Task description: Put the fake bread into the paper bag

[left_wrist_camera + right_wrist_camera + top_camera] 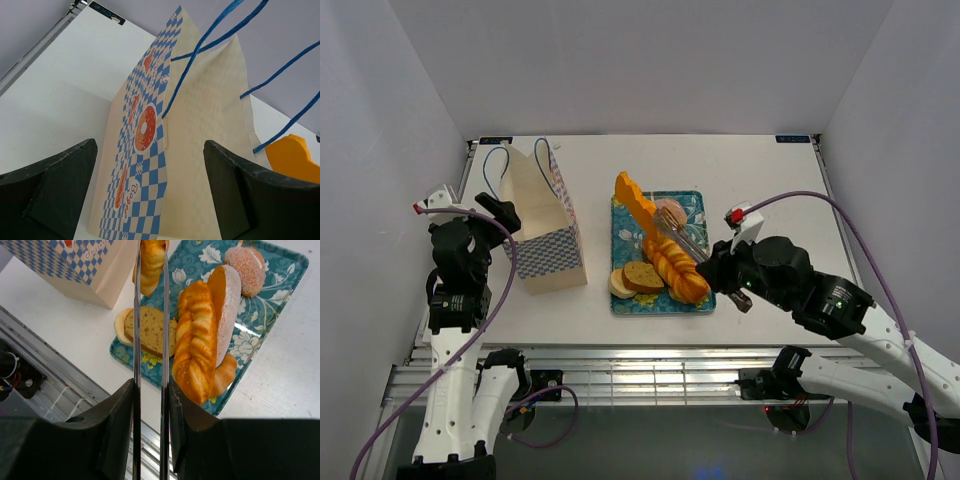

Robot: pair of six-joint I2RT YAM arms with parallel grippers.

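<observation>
Just left of the bag (545,235), the left pincer (505,215) hangs with its jaws spread as wide as they go and nothing in them. The bag stands upright on the bench (770,190) with its mouth open. No bread shows inside it from above, though its bottom is hidden. By that view, none of the task looks done.

Right of the bag lies the tray (692,210), and all the bread in sight is on or over it. The slices (635,278) are at the corner nearest the bag. The long loaf (635,200) juts past the far corner toward the bag. Further from the bag are the twisted loaf (678,270) and the sugared bun (670,212).

Furthest right of the bag, the right pincer (715,268) is closed narrowly on a pair of metal tongs (682,238), with its fingers pressing the two blades from outside. The blades reach toward the long loaf and stand on either side of it. Whether they grip it firmly I cannot tell. That loaf seems to be the first piece to go, so carrying and dropping are left, then every other piece.

Only the top view shows the whole layout and the bag's mouth. The left wrist view adds the doughnut print and blue cord handles (200,45). The right wrist view shows a cut loaf (227,305) with a pale face leaning against the twisted loaf, which is unclear from above.
</observation>
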